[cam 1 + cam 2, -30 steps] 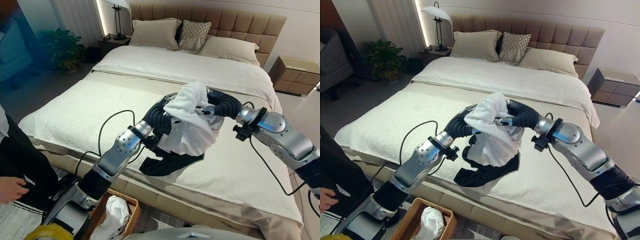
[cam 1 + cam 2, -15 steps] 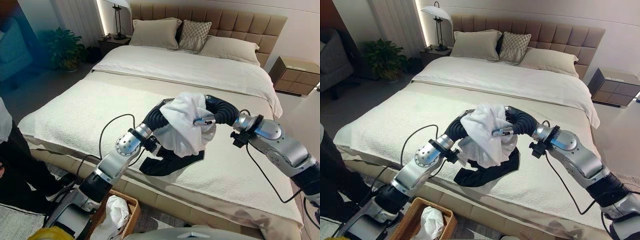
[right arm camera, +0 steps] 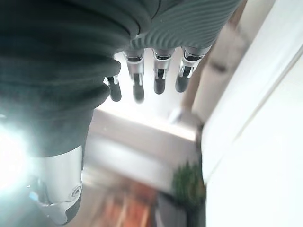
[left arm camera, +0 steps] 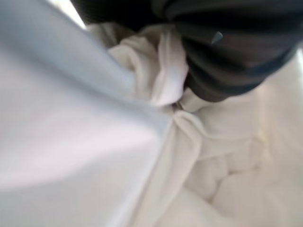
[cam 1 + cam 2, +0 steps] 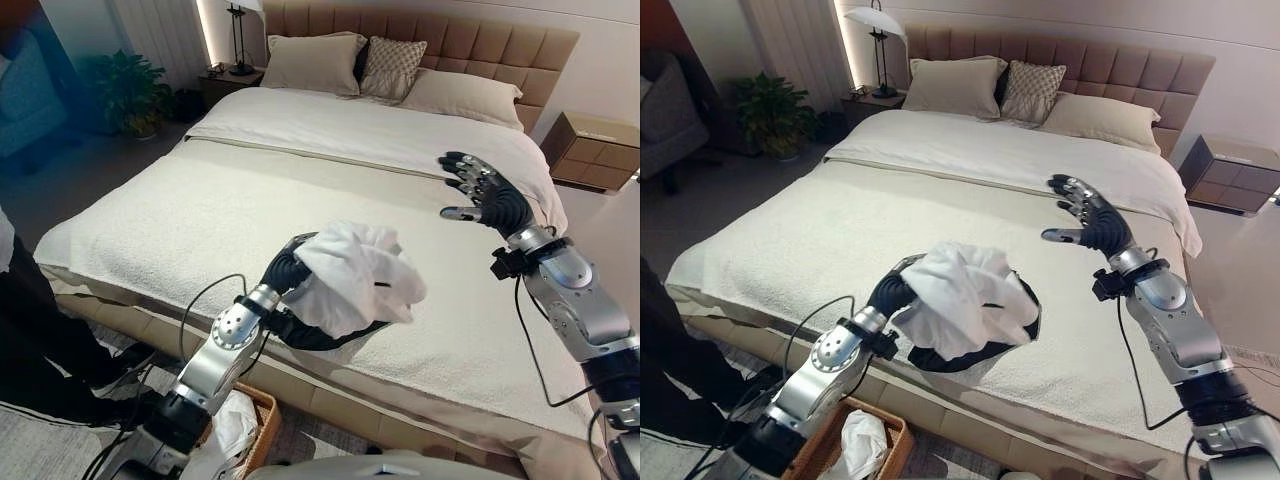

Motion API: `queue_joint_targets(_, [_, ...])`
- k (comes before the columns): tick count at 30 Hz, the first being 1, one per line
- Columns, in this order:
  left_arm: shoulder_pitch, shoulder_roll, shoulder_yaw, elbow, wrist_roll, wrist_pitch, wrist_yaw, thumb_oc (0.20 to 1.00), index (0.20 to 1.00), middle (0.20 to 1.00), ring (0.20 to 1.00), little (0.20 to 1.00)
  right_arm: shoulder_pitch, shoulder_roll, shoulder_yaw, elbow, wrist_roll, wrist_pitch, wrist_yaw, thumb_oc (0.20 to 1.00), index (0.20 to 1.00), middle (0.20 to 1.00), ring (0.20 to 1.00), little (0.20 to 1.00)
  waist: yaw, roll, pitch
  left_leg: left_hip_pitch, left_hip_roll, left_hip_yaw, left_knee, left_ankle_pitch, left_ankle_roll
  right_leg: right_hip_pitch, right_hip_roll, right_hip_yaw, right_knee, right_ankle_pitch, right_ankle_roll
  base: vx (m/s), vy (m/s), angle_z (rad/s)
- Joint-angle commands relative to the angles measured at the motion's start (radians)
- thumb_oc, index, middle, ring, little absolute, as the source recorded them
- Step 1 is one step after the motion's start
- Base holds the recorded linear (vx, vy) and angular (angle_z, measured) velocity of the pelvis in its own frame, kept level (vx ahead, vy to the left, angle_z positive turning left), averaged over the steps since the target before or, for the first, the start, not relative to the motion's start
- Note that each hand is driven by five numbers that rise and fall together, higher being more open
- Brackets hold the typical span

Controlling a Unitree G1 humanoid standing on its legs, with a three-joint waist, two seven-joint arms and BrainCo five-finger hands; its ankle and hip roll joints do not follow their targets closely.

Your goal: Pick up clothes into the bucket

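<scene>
A white garment (image 5: 350,280) hangs bunched over my left hand (image 5: 890,292), lifted above the bed's front edge. Its folds show close up in the left wrist view (image 4: 156,85). Beneath it a black garment (image 5: 940,358) lies on the cream blanket (image 5: 200,210). My right hand (image 5: 490,200) is raised over the right side of the bed, apart from the cloth and holding nothing. Its fingers (image 3: 158,80) are straight. A wicker basket (image 5: 815,450) stands on the floor below my left arm, with a white cloth (image 5: 862,440) inside.
Pillows (image 5: 310,65) lie at the headboard. A nightstand (image 5: 590,150) stands at the right, a lamp (image 5: 875,30) and a plant (image 5: 130,95) at the far left. A person (image 5: 20,330) in dark clothes stands at the left edge, beside the bed's corner.
My right hand has let go of the white garment and swung away and to the right, fingers spread. My left arm has drawn the garment down toward the bed's front edge.
</scene>
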Motion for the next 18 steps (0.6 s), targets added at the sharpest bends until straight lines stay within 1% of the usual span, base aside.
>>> queue_joint_targets(1, [-0.005, -0.007, 0.091, -0.092, -0.045, -0.075, 0.034, 0.2, 0.2, 0.2, 0.2, 0.2, -0.035, 0.03, -0.066, 0.011, -0.045, -0.081, -0.081, 1.0, 1.0, 1.0, 1.0, 1.0, 0.016, -0.06, -0.007, -0.068, -0.018, -0.033, 0.099, -0.09, -0.016, 0.031, -0.055, -0.009, 0.021, -0.058, 0.038, -0.01, -0.013, 0.1])
queue_joint_targets(5, [0.079, -0.035, 0.153, -0.124, -0.106, -0.094, 0.046, 0.2, 0.2, 0.2, 0.2, 0.2, -0.024, 0.096, -0.107, 0.085, -0.08, -0.097, -0.156, 1.0, 1.0, 1.0, 1.0, 1.0, 0.035, -0.06, 0.019, -0.096, -0.027, -0.052, 0.116, -0.091, -0.012, 0.01, -0.057, -0.013, 0.042, -0.064, 0.034, -0.04, -0.007, 0.12])
queue_joint_targets(6, [0.11, -0.04, 0.18, -0.129, -0.112, -0.106, 0.054, 0.2, 0.2, 0.2, 0.2, 0.2, -0.027, 0.118, -0.127, 0.121, -0.128, -0.101, -0.194, 1.0, 1.0, 1.0, 1.0, 1.0, 0.047, -0.057, 0.037, -0.114, -0.035, -0.063, 0.126, -0.089, -0.01, -0.006, -0.059, -0.019, 0.055, -0.066, 0.031, -0.07, -0.003, 0.18])
queue_joint_targets(7, [0.111, -0.04, 0.18, -0.13, -0.112, -0.106, 0.054, 0.2, 0.2, 0.2, 0.2, 0.2, -0.028, 0.119, -0.126, 0.122, -0.13, -0.102, -0.195, 1.0, 1.0, 1.0, 1.0, 1.0, 0.046, -0.058, 0.036, -0.117, -0.035, -0.063, 0.128, -0.09, -0.01, -0.008, -0.06, -0.02, 0.057, -0.067, 0.031, -0.07, 0.0, 0.16])
queue_joint_targets(11, [0.187, -0.033, 0.255, -0.111, -0.104, -0.137, 0.084, 0.2, 0.2, 0.2, 0.2, 0.2, -0.03, 0.151, -0.155, 0.2, -0.224, -0.11, -0.276, 1.0, 1.0, 1.0, 1.0, 1.0, 0.074, -0.048, 0.082, -0.181, -0.056, -0.099, 0.165, -0.085, -0.005, -0.059, -0.069, -0.04, 0.098, -0.072, 0.026, -0.09, 0.0, 0.23])
queue_joint_targets(12, [0.212, -0.029, 0.284, -0.089, -0.09, -0.144, 0.101, 0.2, 0.2, 0.2, 0.2, 0.2, -0.025, 0.156, -0.169, 0.222, -0.278, -0.114, -0.313, 1.0, 1.0, 1.0, 1.0, 1.0, 0.084, -0.041, 0.1, -0.203, -0.063, -0.111, 0.182, -0.085, -0.003, -0.077, -0.075, -0.047, 0.116, -0.075, 0.024, -0.11, 0.011, 0.31])
queue_joint_targets(13, [0.229, -0.023, 0.309, -0.077, -0.073, -0.149, 0.112, 0.2, 0.2, 0.2, 0.2, 0.2, -0.021, 0.153, -0.178, 0.234, -0.302, -0.113, -0.322, 1.0, 1.0, 1.0, 1.0, 1.0, 0.089, -0.036, 0.11, -0.218, -0.067, -0.119, 0.188, -0.082, -0.003, -0.094, -0.079, -0.053, 0.127, -0.075, 0.023, -0.1, 0.028, 0.27])
queue_joint_targets(14, [0.251, 0.006, 0.348, -0.036, 0.005, -0.156, 0.15, 0.2, 0.2, 0.2, 0.2, 0.2, -0.015, 0.154, -0.195, 0.262, -0.347, -0.11, -0.359, 1.0, 1.0, 1.0, 1.0, 1.0, 0.101, -0.025, 0.128, -0.24, -0.071, -0.13, 0.202, -0.079, -0.001, -0.111, -0.085, -0.06, 0.14, -0.076, 0.021, -0.05, 0.024, 0.31])
queue_joint_targets(15, [0.251, 0.006, 0.348, -0.035, 0.008, -0.157, 0.152, 0.2, 0.2, 0.2, 0.2, 0.2, -0.016, 0.156, -0.194, 0.263, -0.349, -0.111, -0.361, 1.0, 1.0, 1.0, 1.0, 1.0, 0.099, -0.026, 0.126, -0.245, -0.072, -0.132, 0.207, -0.081, 0.0, -0.114, -0.086, -0.061, 0.143, -0.078, 0.022, -0.03, 0.022, 0.36])
queue_joint_targets(16, [0.265, 0.024, 0.367, 0.004, 0.066, -0.157, 0.182, 0.2, 0.2, 0.2, 0.2, 0.2, -0.016, 0.154, -0.196, 0.283, -0.361, -0.115, -0.38, 1.0, 1.0, 1.0, 1.0, 1.0, 0.106, -0.019, 0.144, -0.255, -0.074, -0.138, 0.223, -0.089, 0.0, -0.123, -0.09, -0.063, 0.159, -0.084, 0.021, -0.04, 0.024, 0.35])
queue_joint_targets(17, [0.265, 0.045, 0.378, 0.035, 0.12, -0.16, 0.205, 0.2, 0.2, 0.2, 0.2, 0.2, -0.019, 0.155, -0.197, 0.299, -0.356, -0.116, -0.386, 1.0, 1.0, 1.0, 1.0, 1.0, 0.107, -0.016, 0.154, -0.276, -0.079, -0.143, 0.232, -0.081, 0.003, -0.139, -0.097, -0.064, 0.169, -0.079, 0.022, -0.03, 0.035, 0.23])
queue_joint_targets(18, [0.263, 0.07, 0.383, 0.075, 0.176, -0.157, 0.233, 0.2, 0.2, 0.2, 0.2, 0.2, -0.024, 0.155, -0.197, 0.321, -0.352, -0.119, -0.396, 1.0, 1.0, 1.0, 1.0, 1.0, 0.111, -0.01, 0.169, -0.283, -0.082, -0.146, 0.243, -0.09, 0.004, -0.148, -0.099, -0.063, 0.185, -0.087, 0.022, -0.05, 0.061, 0.17])
